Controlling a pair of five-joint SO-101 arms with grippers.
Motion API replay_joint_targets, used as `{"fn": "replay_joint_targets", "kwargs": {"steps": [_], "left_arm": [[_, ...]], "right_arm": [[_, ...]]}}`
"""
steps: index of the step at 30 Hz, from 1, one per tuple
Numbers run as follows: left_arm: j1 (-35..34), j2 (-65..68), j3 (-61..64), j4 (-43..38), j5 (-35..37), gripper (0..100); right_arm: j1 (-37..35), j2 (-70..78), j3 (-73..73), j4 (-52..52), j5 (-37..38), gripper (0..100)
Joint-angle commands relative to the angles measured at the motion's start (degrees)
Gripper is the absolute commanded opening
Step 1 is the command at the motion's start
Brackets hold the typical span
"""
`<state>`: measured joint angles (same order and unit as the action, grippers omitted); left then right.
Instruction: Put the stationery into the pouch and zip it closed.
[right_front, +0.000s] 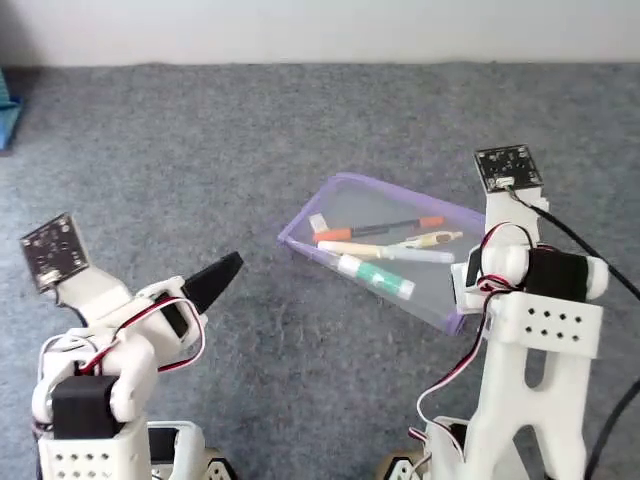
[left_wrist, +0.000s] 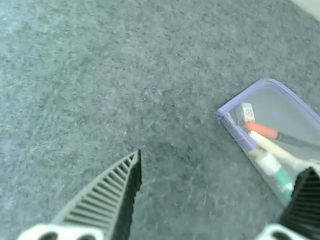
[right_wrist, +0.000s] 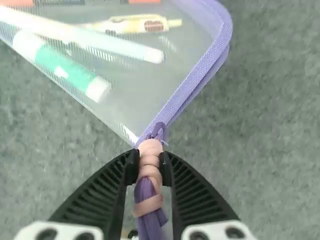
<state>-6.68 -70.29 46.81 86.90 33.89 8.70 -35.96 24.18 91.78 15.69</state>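
A clear pouch with a purple zip edge (right_front: 305, 212) lies on the grey mat between the arms. Inside it are an orange-capped pen (right_front: 380, 228), a white marker (right_front: 385, 251), a green-and-white glue stick (right_front: 378, 275) and a small eraser (right_front: 319, 222). My right gripper (right_wrist: 148, 161) is at the pouch's near right corner, shut on the zipper pull (right_wrist: 149, 150), a purple cord wrapped with a pink band. The zip edge (right_wrist: 210, 65) runs away from it. My left gripper (left_wrist: 222, 162) hangs open above bare mat, left of the pouch (left_wrist: 240, 96), with nothing between its fingers.
Grey felt-like mat (right_front: 200, 150) covers the table, with open room to the left of and behind the pouch. A blue object (right_front: 8, 110) pokes in at the far left edge. A pale wall runs along the back.
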Motion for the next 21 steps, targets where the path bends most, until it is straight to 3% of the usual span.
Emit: {"fn": "replay_joint_targets", "kwargs": {"steps": [1,5,8,16,19,21], "left_arm": [[-1.23,-0.79,-0.48,-0.35,0.09,44],[-1.23,-0.79,-0.48,-0.26,-1.41,44],[-0.79,-0.79,-0.40,-0.26,-3.08,44],[-0.79,-0.79,2.51,-1.58,-9.58,44],[-1.23,-0.79,7.08,-4.57,-11.25,41],[-0.97,-0.79,9.19,-6.77,-11.25,34]], "right_arm": [[0.13,-0.66,-0.35,2.33,-1.67,11.0],[0.22,-0.75,-0.53,7.25,-6.86,27.3],[0.22,-1.45,-0.70,10.33,-8.88,31.9],[-0.22,-14.29,-0.35,10.59,-9.49,23.2],[-0.13,-18.24,-0.26,10.59,-9.58,14.5],[-0.13,-19.74,0.53,10.51,-9.67,5.5]]}}
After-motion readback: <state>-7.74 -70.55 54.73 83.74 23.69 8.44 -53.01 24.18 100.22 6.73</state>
